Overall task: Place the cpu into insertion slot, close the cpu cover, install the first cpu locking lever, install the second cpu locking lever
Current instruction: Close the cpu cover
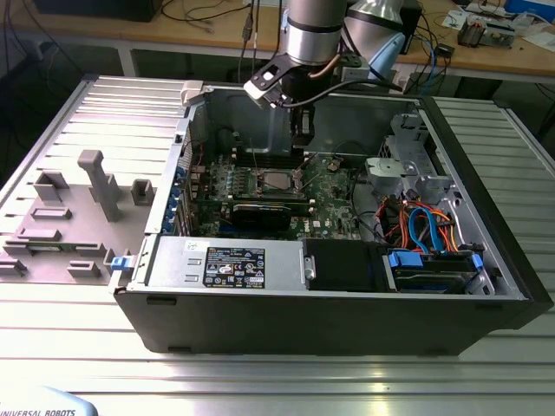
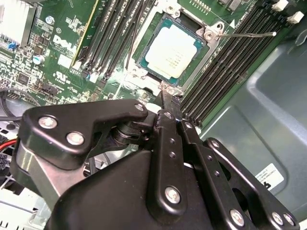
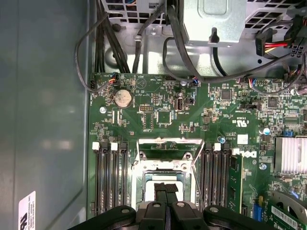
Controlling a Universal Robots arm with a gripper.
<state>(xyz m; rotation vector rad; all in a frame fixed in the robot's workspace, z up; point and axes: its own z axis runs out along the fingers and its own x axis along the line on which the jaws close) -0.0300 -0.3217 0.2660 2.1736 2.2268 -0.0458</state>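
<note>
The computer case [image 1: 347, 321] lies open on the bench [image 1: 260, 381], with a fixture tray [image 1: 69, 217] beside it on the bench, toward the exterior view's left. Inside, the motherboard [image 1: 334, 204] lies on the case floor. The cpu [image 1: 277, 180] sits in the insertion slot [image 2: 194, 67], with memory slots [image 2: 218, 79] on two opposite sides. In the exterior view, the graphics card [image 1: 260, 212] lies nearer the camera than the slot. The power supply [image 1: 225, 263] runs along the near wall, and the cables [image 1: 421, 225] lie at the exterior view's right. The tool [image 1: 301, 139] hangs over the slot's rim.
</note>
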